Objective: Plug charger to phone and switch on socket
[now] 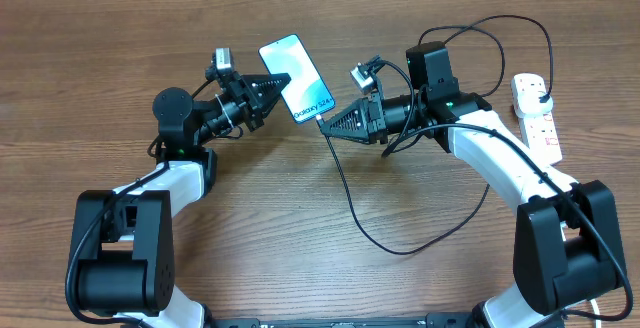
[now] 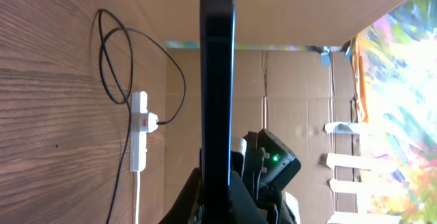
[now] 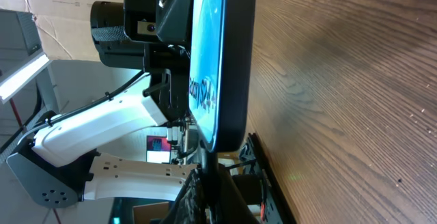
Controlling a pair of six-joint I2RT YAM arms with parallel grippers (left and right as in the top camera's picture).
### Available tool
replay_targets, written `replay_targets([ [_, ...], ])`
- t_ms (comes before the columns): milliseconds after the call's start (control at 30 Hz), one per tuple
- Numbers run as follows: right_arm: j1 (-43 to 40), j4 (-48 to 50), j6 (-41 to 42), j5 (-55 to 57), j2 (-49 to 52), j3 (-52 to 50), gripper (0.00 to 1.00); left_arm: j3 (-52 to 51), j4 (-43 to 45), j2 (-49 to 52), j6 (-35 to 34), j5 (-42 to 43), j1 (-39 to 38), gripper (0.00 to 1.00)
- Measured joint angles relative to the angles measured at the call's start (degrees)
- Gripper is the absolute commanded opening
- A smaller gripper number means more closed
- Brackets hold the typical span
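Overhead view: the left tool (image 1: 272, 88) is closed on the long side of the phone (image 1: 297, 76). The right tool (image 1: 330, 123) is closed on the tip of the charger (image 1: 350, 203), right at the phone's lower end. Its black cable loops over the table (image 1: 100, 48) to the power strip (image 1: 538, 118), well apart. Left wrist view shows the phone only as a thin dark edge; right wrist view shows its blue screen.
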Motion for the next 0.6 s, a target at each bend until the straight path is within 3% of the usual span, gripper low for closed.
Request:
replay_targets([
  [600,0.0,-0.1,1.2,0.7,0.0,0.0,0.04,0.0,0.9,0.0,0.6,0.2,-0.1,0.05],
])
